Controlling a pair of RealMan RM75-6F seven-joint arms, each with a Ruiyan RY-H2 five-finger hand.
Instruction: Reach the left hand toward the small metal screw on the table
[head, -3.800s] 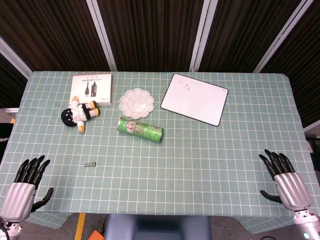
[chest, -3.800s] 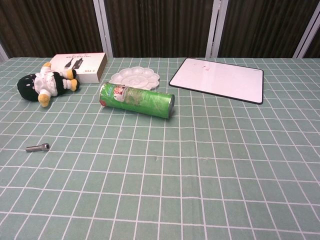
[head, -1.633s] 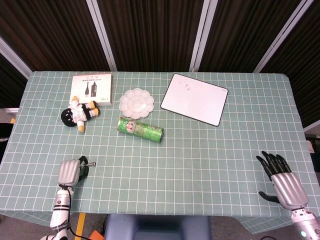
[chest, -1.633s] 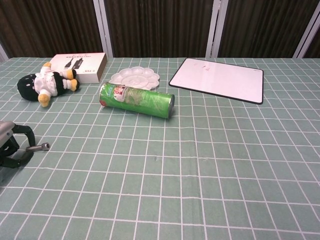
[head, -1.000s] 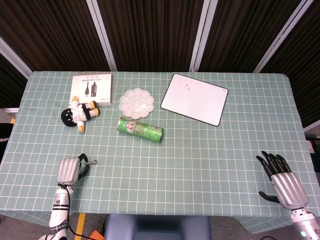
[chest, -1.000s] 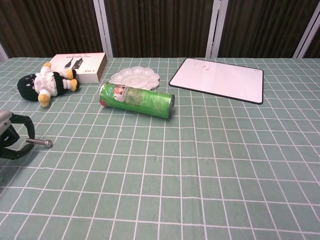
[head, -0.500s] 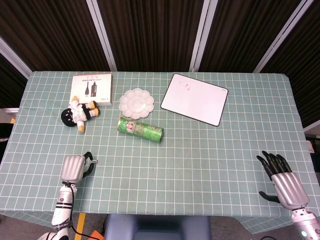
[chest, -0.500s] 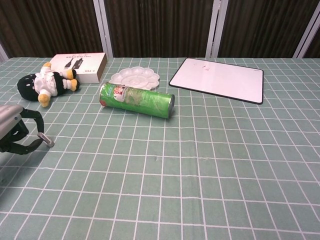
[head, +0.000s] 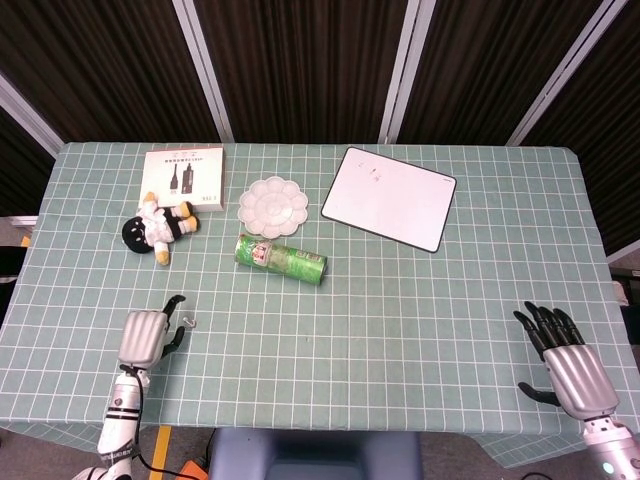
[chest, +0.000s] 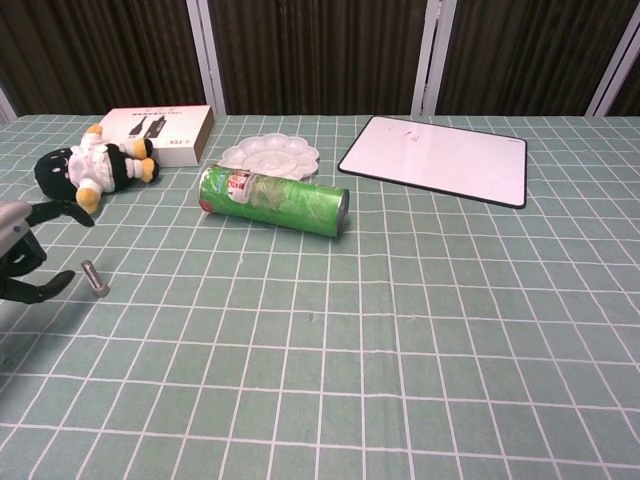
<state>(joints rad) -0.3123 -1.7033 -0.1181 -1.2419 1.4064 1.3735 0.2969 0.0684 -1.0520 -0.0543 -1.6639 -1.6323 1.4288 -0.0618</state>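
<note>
The small metal screw stands loose on the green checked tablecloth near the front left. My left hand sits just left of it, fingers spread apart; one fingertip points over the cloth behind the screw and another lies in front of it. Nothing is held and no finger plainly touches the screw. My right hand rests at the front right corner with fingers apart and empty; the chest view does not show it.
A green chip can lies on its side mid-table. Behind it are a white palette, a plush toy, a white box and a whiteboard.
The left hand's fingers have spread wider and drawn slightly left. The screw has turned from lying sideways to pointing up and now stands free beside the fingertips. The right hand has not moved.
</note>
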